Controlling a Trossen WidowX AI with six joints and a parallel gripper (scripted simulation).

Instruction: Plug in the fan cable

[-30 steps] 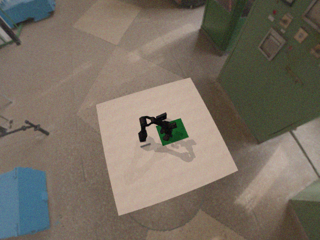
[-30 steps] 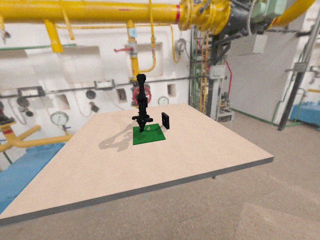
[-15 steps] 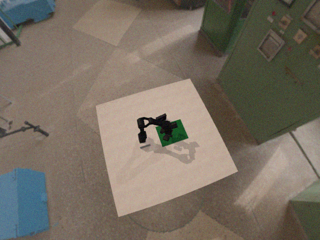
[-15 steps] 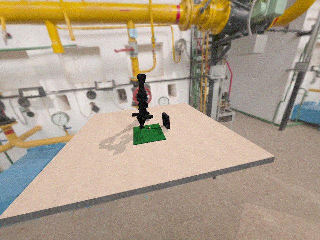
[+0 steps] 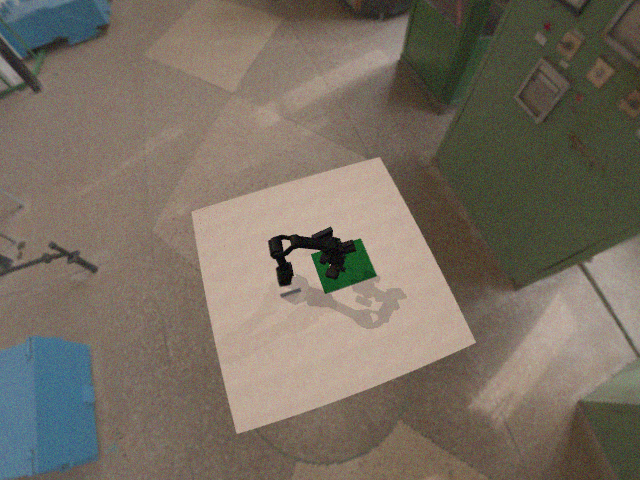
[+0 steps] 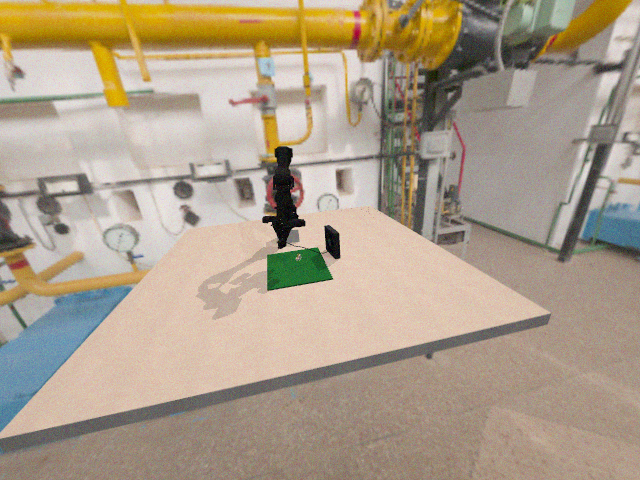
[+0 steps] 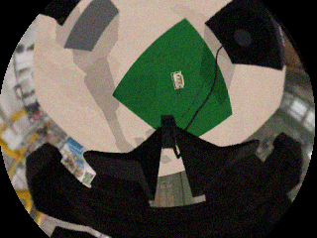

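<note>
My gripper (image 6: 281, 244) (image 7: 168, 130) is shut on the fan cable's plug, a small black block (image 7: 168, 122) at the fingertips. It holds the plug above the surface, near one edge of the green board (image 5: 363, 260) (image 6: 295, 274) (image 7: 154, 69). The pale four-pin header (image 6: 298, 257) (image 7: 178, 80) stands on the board, apart from the plug, with its pins showing. The thin black cable (image 7: 216, 74) runs from the plug to the fan. In the top view the arm hides the header and plug.
The black fan (image 6: 332, 242) (image 7: 264, 50) stands upright beside the board. A grey upright block (image 5: 290, 292) (image 6: 293, 236) (image 7: 94, 25) stands on the pale table (image 5: 310, 361) (image 6: 361, 310). The cable crosses over part of the board.
</note>
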